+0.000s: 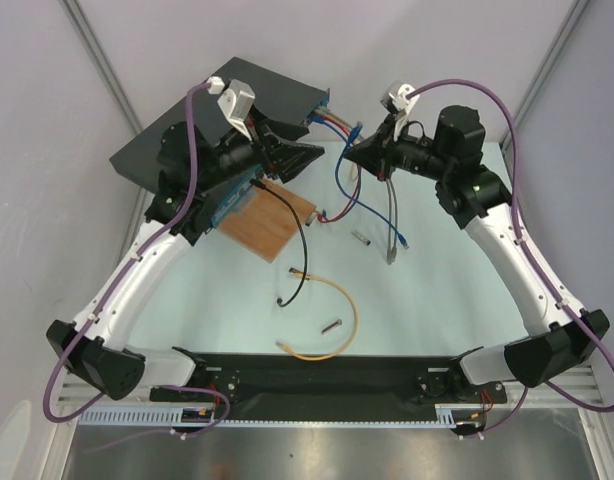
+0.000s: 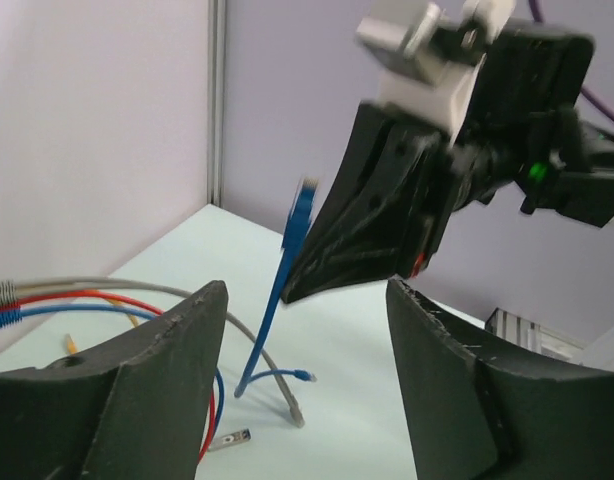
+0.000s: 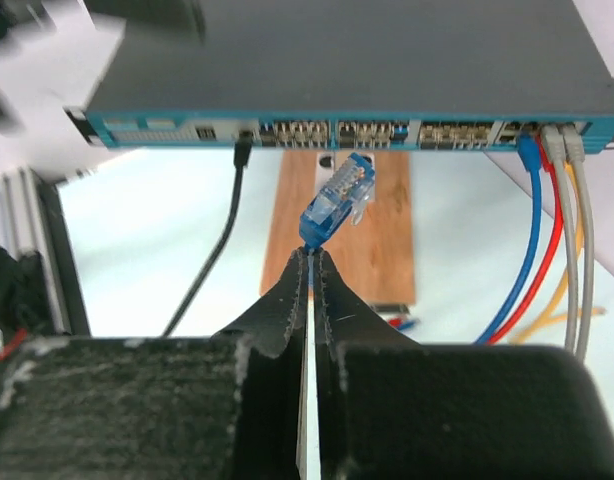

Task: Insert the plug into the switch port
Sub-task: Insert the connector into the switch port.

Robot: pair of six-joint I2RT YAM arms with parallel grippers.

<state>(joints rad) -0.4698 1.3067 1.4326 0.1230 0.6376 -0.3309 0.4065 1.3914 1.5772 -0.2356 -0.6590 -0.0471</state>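
The switch (image 1: pixel 277 85) lies at the back left, and its blue port face (image 3: pixel 347 131) fills the top of the right wrist view. My right gripper (image 3: pixel 309 256) is shut on a blue cable (image 2: pixel 272 310) just behind its clear blue plug (image 3: pixel 339 200). The plug (image 1: pixel 358 130) sticks up past the fingertips, tilted right, a short way in front of the ports and apart from them. My left gripper (image 2: pixel 305 285) stands open with nothing between its fingers. It faces the right gripper (image 2: pixel 292 290) and the plug (image 2: pixel 305 195) from close by.
A brown wooden board (image 1: pixel 272 220) lies in front of the switch. Blue, red and grey cables (image 3: pixel 547 230) sit in the switch's right ports, and a black cable (image 3: pixel 217 240) on its left. A yellow cable (image 1: pixel 332 320) and small metal pieces (image 1: pixel 362 240) lie on the table.
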